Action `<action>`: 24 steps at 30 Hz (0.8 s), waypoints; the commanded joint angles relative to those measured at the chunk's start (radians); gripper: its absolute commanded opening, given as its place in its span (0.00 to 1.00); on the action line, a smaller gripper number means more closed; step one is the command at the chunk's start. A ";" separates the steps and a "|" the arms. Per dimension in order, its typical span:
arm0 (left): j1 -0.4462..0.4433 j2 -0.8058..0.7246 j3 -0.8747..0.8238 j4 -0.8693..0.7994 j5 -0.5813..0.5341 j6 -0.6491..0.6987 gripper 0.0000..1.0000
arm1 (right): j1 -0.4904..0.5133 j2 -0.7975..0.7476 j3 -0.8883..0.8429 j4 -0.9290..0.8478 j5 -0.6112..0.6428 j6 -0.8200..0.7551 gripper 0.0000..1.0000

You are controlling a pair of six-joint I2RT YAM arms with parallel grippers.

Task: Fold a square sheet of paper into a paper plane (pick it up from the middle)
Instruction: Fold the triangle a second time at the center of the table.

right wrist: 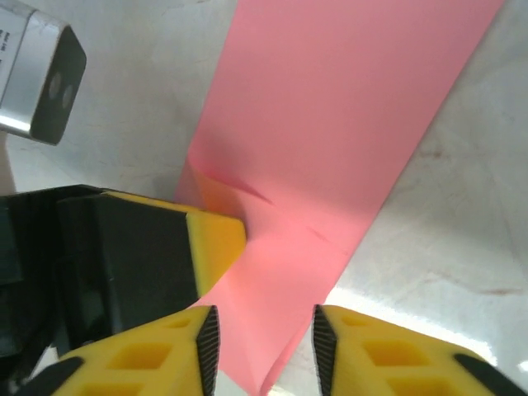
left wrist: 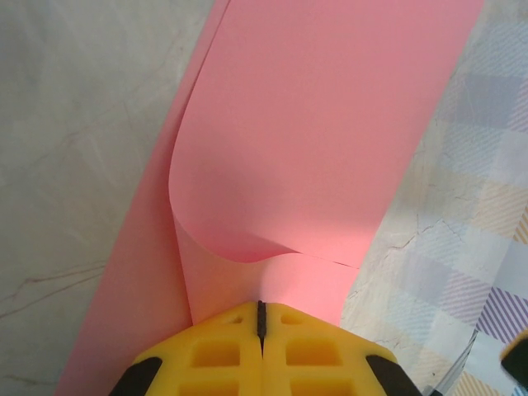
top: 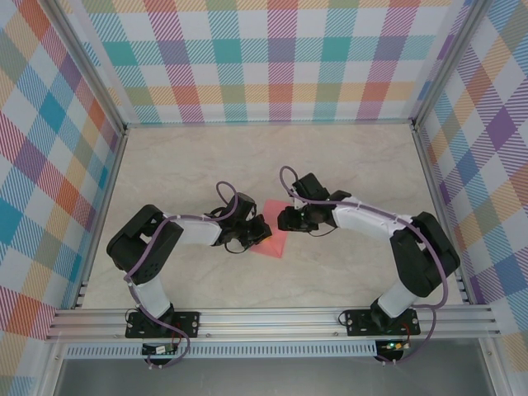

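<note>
Between both grippers: square sheet of paper [top: 275, 243], on the table [top: 198, 165], stretching away from each wrist.
Left gripper [left wrist: 261, 307]: fingers pressed together, pinching the curled near edge.
Right gripper [right wrist: 266, 326]: fingers spread, held above the sheet.

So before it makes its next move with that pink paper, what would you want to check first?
1. Grip of the left tool on the square sheet of paper: ok, its fingers are shut on the sheet's edge.
2. Readiness of the right tool: ok, it is open, with the sheet's near end in line with its gap.
3. Sheet lying flat for a clean crease: not ok, one layer curls over near the left tool and small wrinkles show there.
4. Edges lined up for the fold: cannot tell.
5. Tools apart from each other: cannot tell, they sit very close together.
</note>
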 commanded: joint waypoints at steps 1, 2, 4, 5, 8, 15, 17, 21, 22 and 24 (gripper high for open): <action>0.006 0.008 -0.011 -0.086 -0.034 0.019 0.00 | -0.001 -0.032 -0.040 0.085 -0.121 0.097 0.28; 0.006 0.006 -0.012 -0.086 -0.034 0.019 0.00 | -0.001 -0.035 -0.047 0.096 -0.133 0.112 0.25; 0.006 0.007 -0.011 -0.086 -0.032 0.019 0.00 | -0.001 -0.048 -0.076 0.125 -0.154 0.155 0.21; 0.005 0.005 -0.011 -0.086 -0.032 0.021 0.00 | -0.001 -0.057 -0.091 0.144 -0.162 0.173 0.19; 0.006 0.003 -0.014 -0.089 -0.034 0.021 0.00 | 0.000 -0.063 -0.131 0.209 -0.207 0.219 0.16; 0.006 0.006 -0.016 -0.089 -0.032 0.024 0.00 | 0.011 0.008 -0.114 0.218 -0.257 0.229 0.14; 0.006 0.006 -0.016 -0.088 -0.031 0.024 0.00 | 0.018 0.036 -0.100 0.214 -0.264 0.228 0.14; 0.007 0.000 -0.015 -0.091 -0.032 0.024 0.00 | 0.038 0.088 -0.082 0.201 -0.255 0.238 0.12; 0.006 0.001 -0.015 -0.092 -0.032 0.024 0.00 | 0.042 0.097 -0.079 0.205 -0.258 0.241 0.12; 0.006 0.001 -0.015 -0.091 -0.029 0.022 0.00 | 0.052 0.114 -0.074 0.212 -0.269 0.243 0.12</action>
